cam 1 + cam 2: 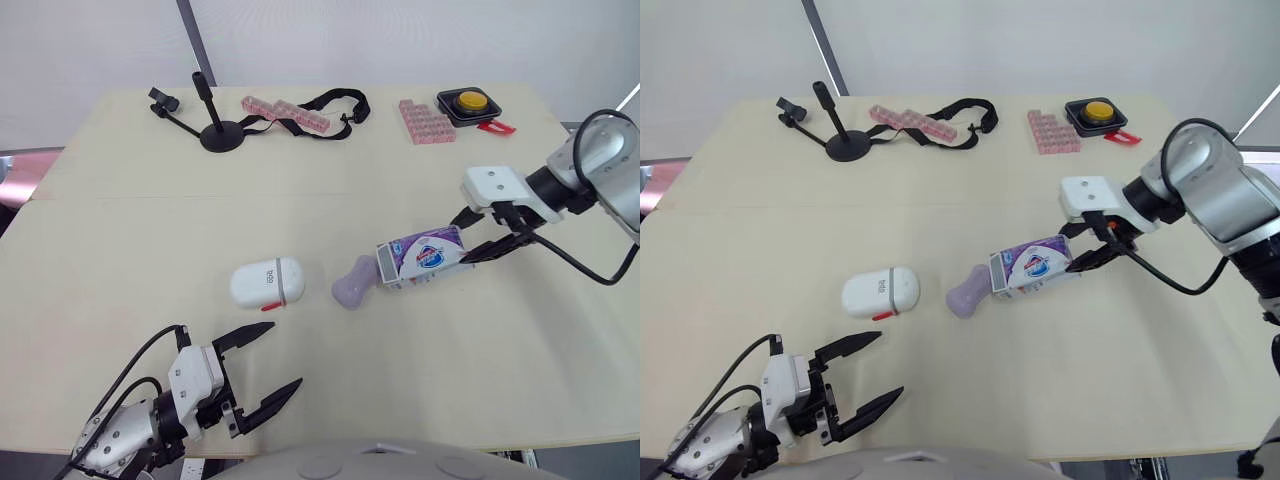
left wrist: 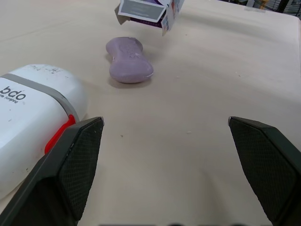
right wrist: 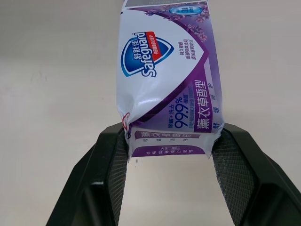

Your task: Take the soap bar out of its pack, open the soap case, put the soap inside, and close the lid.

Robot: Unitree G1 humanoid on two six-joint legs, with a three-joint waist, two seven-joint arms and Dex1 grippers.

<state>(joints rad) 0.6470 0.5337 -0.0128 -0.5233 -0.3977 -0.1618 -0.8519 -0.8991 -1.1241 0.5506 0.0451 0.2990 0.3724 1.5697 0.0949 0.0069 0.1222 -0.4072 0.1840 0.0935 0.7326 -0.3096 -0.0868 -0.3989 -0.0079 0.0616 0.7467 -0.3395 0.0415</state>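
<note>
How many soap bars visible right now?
1. The lilac soap bar lies on the table, between the white soap case and the open end of the pack held by the right pincer. Pack's inside isn't visible.

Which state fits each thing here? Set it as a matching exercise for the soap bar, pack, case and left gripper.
1. soap bar
2. soap pack
3. soap case
4. left gripper

A. shut, lying on the table
B. open, holding nothing
C. clamped in the right gripper
D. bare on the table, outside its pack

Pairs: 1-D, 2-C, 3-A, 4-B
</note>
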